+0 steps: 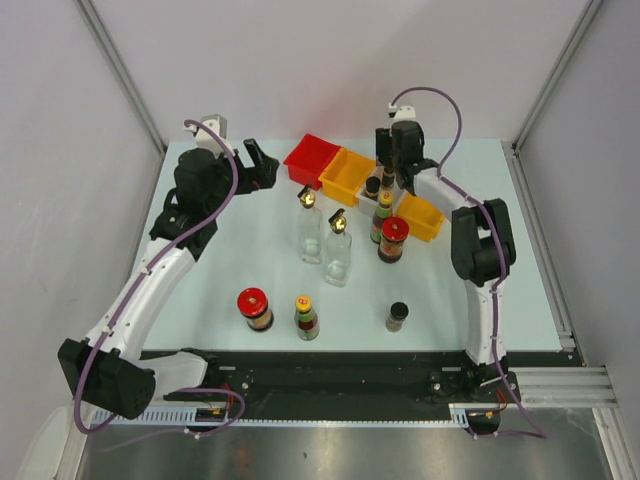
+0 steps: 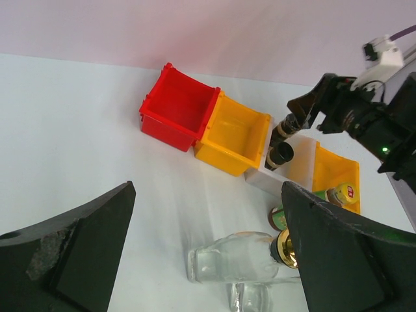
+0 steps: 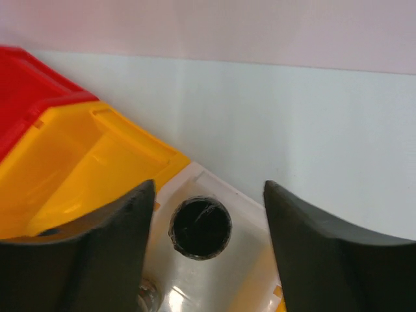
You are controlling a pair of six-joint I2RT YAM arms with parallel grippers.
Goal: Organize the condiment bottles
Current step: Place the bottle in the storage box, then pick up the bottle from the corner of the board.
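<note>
Right claw (image 3: pixel 208 190) wide open, holds nothing. Black-capped shaker (image 3: pixel 200 227) upright in white bin (image 3: pixel 242 218), directly under gap between claw fingers. Left claw (image 2: pixel 208 195) open, empty, well left of white bin.

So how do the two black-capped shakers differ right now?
The far shaker stands inside the white bin, under the open right gripper. The near shaker stands on the table with nothing over it. Both are upright with black caps.
</note>
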